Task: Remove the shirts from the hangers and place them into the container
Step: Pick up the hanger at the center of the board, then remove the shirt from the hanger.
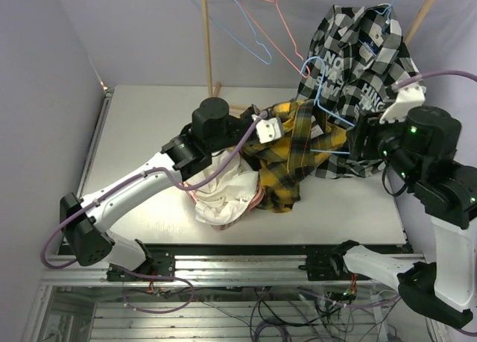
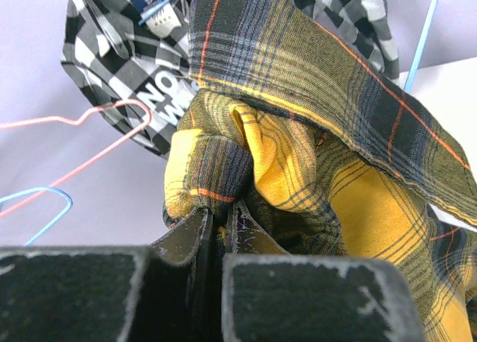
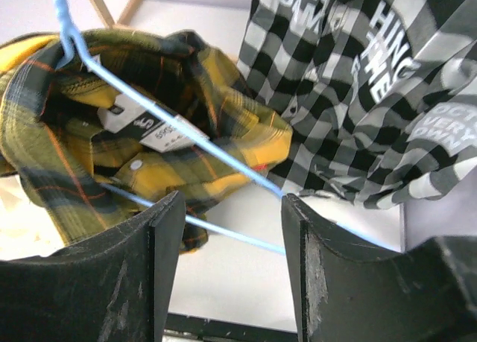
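My left gripper [image 2: 220,211] is shut on a fold of the yellow-and-black plaid shirt [image 2: 358,208], which drapes from it over the table middle [image 1: 287,163]. A light blue hanger [image 1: 322,103] still sits in that shirt's collar [image 3: 186,133]. My right gripper [image 3: 232,204] stands open at the shirt's right side [image 1: 356,144], the hanger's wires crossing the gap without touching either finger. The black-and-white checked shirt [image 1: 365,59] with lettering hangs on the rack behind. A white shirt [image 1: 223,193] is heaped over the container, of which only a pink sliver [image 1: 256,199] shows.
Two wooden rack poles [image 1: 206,44] [image 1: 425,10] rise at the back. An empty blue hanger [image 1: 250,40] and an empty pink-red hanger [image 1: 279,21] hang near the left pole. The table's left edge [image 1: 97,141] meets the wall.
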`<action>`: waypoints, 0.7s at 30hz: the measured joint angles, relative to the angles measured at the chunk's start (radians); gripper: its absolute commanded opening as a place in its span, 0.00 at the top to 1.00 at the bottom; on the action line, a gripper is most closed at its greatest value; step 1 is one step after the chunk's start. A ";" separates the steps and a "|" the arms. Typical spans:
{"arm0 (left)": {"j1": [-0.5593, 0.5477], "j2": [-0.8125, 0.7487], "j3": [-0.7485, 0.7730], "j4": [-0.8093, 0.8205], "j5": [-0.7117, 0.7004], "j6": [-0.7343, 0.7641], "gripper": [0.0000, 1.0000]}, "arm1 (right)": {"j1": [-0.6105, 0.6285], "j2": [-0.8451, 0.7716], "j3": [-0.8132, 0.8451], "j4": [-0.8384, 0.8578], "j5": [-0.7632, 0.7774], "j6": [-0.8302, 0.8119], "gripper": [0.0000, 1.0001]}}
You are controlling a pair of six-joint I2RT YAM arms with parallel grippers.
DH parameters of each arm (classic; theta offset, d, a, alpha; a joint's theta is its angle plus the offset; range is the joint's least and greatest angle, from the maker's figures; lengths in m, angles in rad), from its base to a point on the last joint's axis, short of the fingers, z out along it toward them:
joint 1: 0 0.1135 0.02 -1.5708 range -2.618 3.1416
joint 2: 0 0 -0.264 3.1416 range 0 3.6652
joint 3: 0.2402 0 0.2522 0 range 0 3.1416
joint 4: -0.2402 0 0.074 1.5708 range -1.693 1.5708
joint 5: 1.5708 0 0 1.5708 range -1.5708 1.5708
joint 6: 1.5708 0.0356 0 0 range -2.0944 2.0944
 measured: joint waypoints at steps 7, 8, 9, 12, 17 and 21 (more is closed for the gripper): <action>0.002 -0.055 0.000 -0.025 0.048 -0.007 0.93 | 0.000 -0.043 0.100 -0.004 0.012 -0.044 0.46; 0.002 -0.057 0.000 -0.031 0.053 -0.007 0.93 | 0.000 -0.053 0.107 -0.003 0.012 -0.048 0.46; 0.002 -0.059 0.000 -0.038 0.056 -0.008 0.93 | 0.000 -0.062 0.111 -0.002 0.011 -0.053 0.46; 0.002 -0.061 0.000 -0.056 0.071 -0.011 0.93 | 0.000 -0.072 0.113 -0.002 0.008 -0.063 0.45; 0.002 -0.074 -0.002 -0.063 0.093 -0.029 0.93 | 0.015 -0.069 0.084 -0.003 -0.006 -0.073 0.45; 0.002 -0.113 -0.040 -0.042 0.117 -0.034 0.93 | 0.030 -0.063 0.070 -0.004 -0.032 -0.077 0.45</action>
